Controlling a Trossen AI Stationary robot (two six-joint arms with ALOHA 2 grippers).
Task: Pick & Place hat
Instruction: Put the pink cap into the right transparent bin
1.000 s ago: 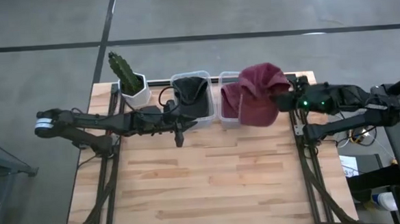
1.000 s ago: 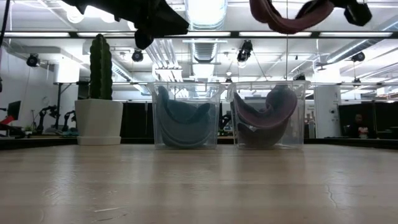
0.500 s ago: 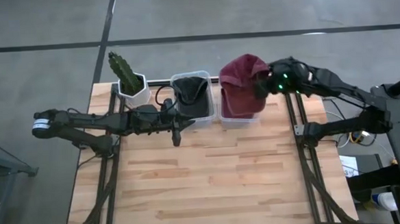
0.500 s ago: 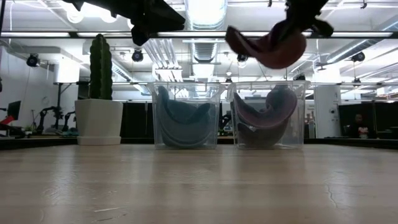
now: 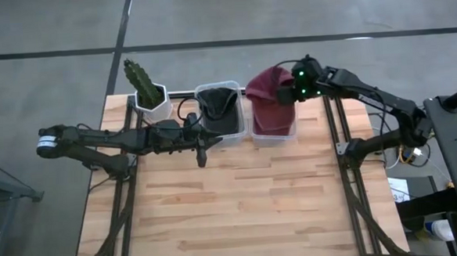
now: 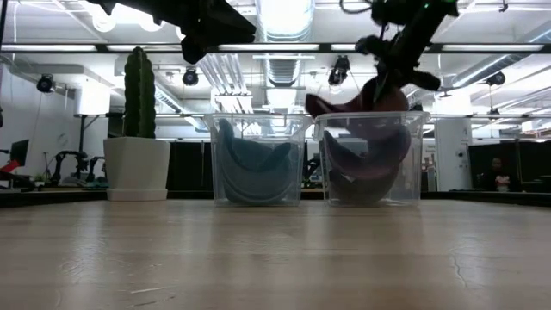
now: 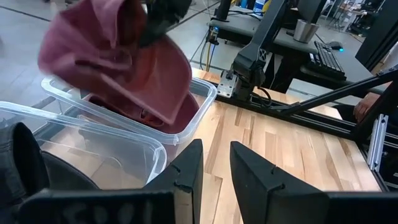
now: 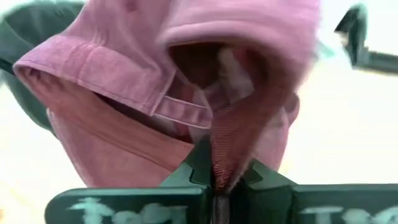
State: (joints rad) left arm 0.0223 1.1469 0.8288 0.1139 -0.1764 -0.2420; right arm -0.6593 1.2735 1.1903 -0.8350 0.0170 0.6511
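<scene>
- Overhead, the right gripper (image 5: 288, 93) hung above the right-hand clear bin (image 5: 274, 136) at the far edge of the wooden table (image 5: 233, 206), its fingers pinched tight on the maroon hat (image 5: 267, 91).
- The right wrist view showed a fold of the hat's (image 8: 186, 81) fabric clamped between the two closed fingers (image 8: 193, 171), the cap drooping open beyond them.
- From table height, the hat (image 6: 362, 99) sat partly inside the mouth of the right bin (image 6: 372, 159), its upper part above the rim, with another maroon hat (image 6: 366, 164) already lying in the bin.
- The left wrist view caught the held hat (image 7: 118, 59) hanging over that bin (image 7: 199, 106), close to the pile inside; whether it touched could not be told.
- The left gripper (image 5: 203, 150) waited high beside the neighbouring bin (image 5: 220, 113), which held a dark hat (image 5: 219, 105); its fingers (image 7: 186, 168) stood slightly parted with nothing between them.
- A cactus in a white pot (image 5: 150, 97) stood just left of the two bins.
</scene>
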